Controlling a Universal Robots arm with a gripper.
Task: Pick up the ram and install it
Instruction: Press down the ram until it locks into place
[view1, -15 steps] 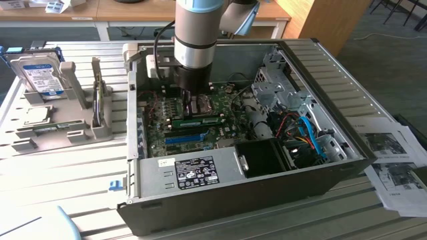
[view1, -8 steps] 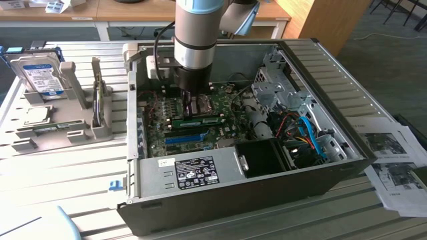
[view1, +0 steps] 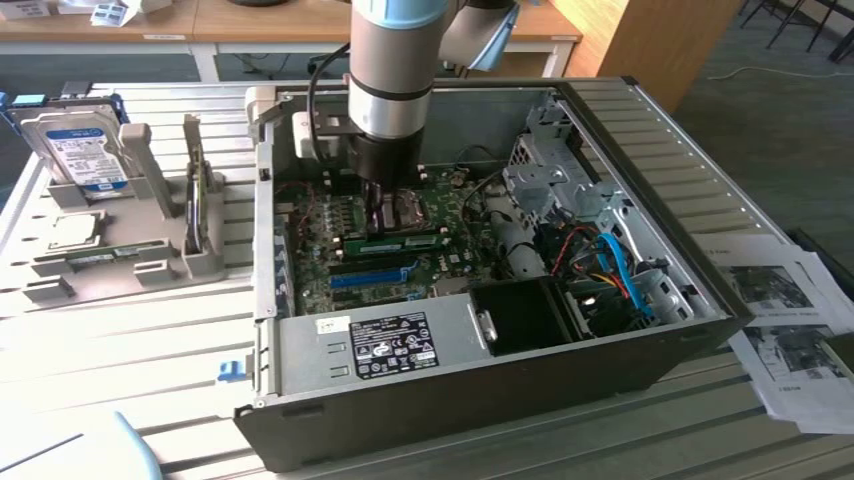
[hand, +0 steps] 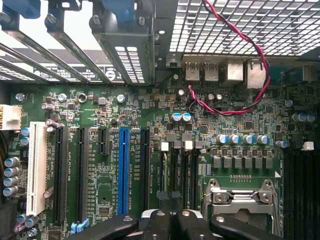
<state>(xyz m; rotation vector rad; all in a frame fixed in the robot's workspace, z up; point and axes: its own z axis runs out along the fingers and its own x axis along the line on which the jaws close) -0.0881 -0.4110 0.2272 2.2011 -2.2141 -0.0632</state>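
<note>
inside the open computer case (view1: 694, 330), the arm reaches down over the green motherboard (hand: 150, 115), and its gripper (hand: 167, 220) hangs with jaws clenched just above the board beside the processor socket (hand: 242, 197). a ram stick (view1: 400, 241) lies seated in a slot near the gripper.
</note>
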